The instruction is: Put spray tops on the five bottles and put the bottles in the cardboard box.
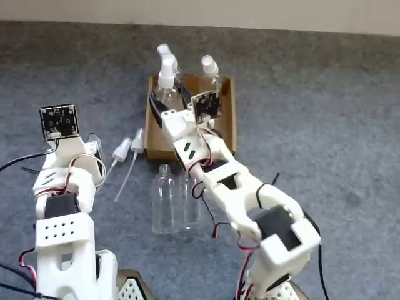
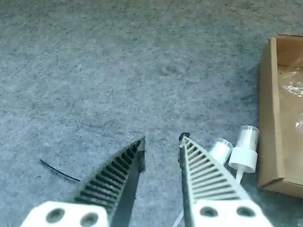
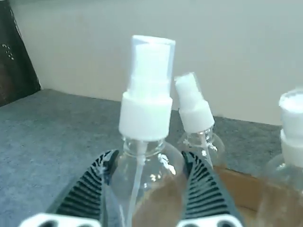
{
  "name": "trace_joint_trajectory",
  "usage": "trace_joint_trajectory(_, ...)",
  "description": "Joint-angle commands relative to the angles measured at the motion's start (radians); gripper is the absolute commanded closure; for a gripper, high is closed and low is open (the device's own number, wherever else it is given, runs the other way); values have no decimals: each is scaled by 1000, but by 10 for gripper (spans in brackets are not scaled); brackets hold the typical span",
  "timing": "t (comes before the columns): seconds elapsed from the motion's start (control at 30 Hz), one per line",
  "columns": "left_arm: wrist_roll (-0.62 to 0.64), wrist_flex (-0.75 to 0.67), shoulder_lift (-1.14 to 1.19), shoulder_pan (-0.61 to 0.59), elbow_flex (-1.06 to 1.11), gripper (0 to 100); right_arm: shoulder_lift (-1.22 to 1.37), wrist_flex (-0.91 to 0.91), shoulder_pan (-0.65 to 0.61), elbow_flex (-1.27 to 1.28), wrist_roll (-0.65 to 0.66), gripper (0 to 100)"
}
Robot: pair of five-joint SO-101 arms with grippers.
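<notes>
The cardboard box [image 1: 229,119] sits at the back middle of the grey carpet. Two clear bottles with white spray tops stand in it, and a third is held over it. My right gripper [image 3: 147,165] reaches over the box and is shut on the nearest capped bottle [image 3: 142,182], its fingers pressed against both shoulders; in the high view this bottle [image 1: 167,78] is at the box's left. The other two capped bottles [image 3: 195,111] [image 3: 291,142] stand behind and beside it. Two uncapped bottles [image 1: 164,199] [image 1: 189,200] lie in front of the box. My left gripper [image 2: 161,144] hangs open over bare carpet, beside two loose spray tops [image 2: 244,149] [image 2: 220,149].
The loose spray tops [image 1: 122,150] [image 1: 137,140] lie with their dip tubes on the carpet just left of the box [image 2: 270,118]. A thin black wire [image 2: 59,171] lies on the carpet near the left gripper. The right arm [image 1: 237,187] stretches over the uncapped bottles.
</notes>
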Motion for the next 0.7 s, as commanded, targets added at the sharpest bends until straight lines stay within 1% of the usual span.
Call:
trace_joint_trajectory(0.0, 2, -26, -2, -7, -19, 880, 85, -99, -7, -70, 57, 995)
trace_joint_trajectory(0.1, 2, -26, -2, 13, -18, 880, 133, -125, -7, -107, 57, 995)
trace_joint_trajectory(0.4, 0, -25, -2, 16, -18, 880, 213, -197, -8, -124, 57, 995)
trace_joint_trajectory(0.67, 0, -25, -2, 18, -18, 880, 231, -237, -7, -143, 58, 995)
